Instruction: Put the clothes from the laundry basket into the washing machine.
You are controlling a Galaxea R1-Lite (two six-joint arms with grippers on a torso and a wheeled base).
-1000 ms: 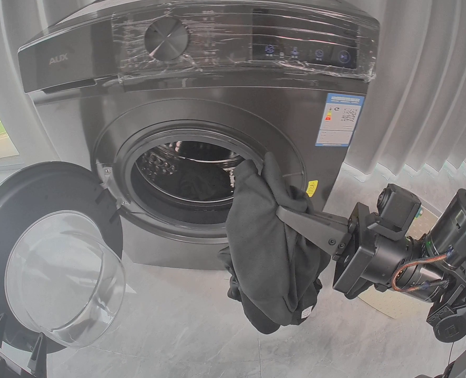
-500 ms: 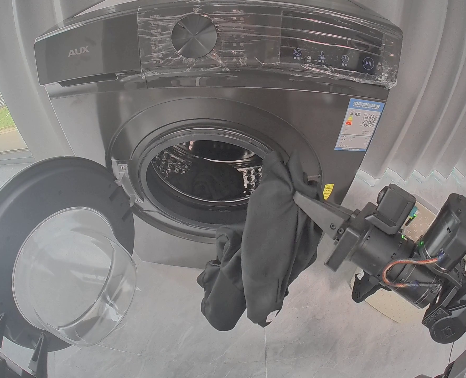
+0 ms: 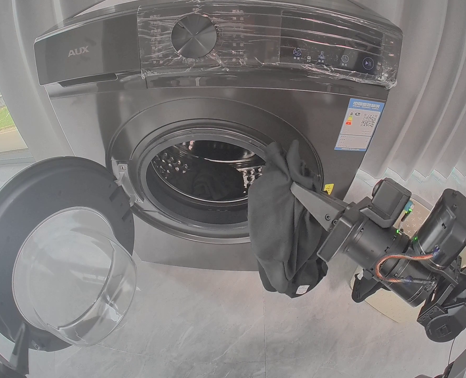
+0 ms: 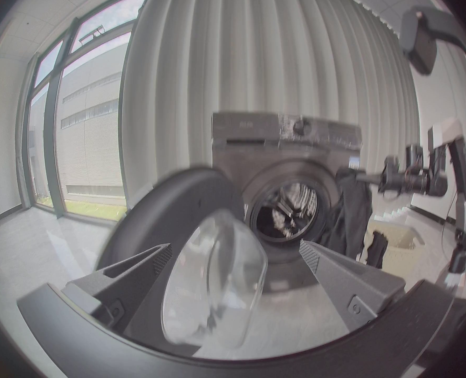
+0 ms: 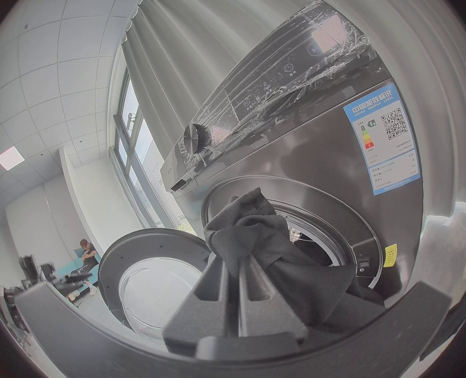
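Observation:
The grey washing machine stands with its round door swung open to the left. Dark cloth lies inside the drum. My right gripper is shut on a black garment, which hangs in front of the right rim of the drum opening with its lower end above the floor. In the right wrist view the right gripper pinches the black garment bunched before the opening. My left gripper is open and low, facing the door's glass bowl. The laundry basket stands right of the machine.
Pale curtains hang behind and to the right of the machine. A dark piece drapes over the basket's rim. The grey tiled floor lies in front of the machine.
The head camera shifted between the first two frames. Since then, the right gripper has risen a little toward the opening, and the garment's lower part has swung back from the left to hang under it.

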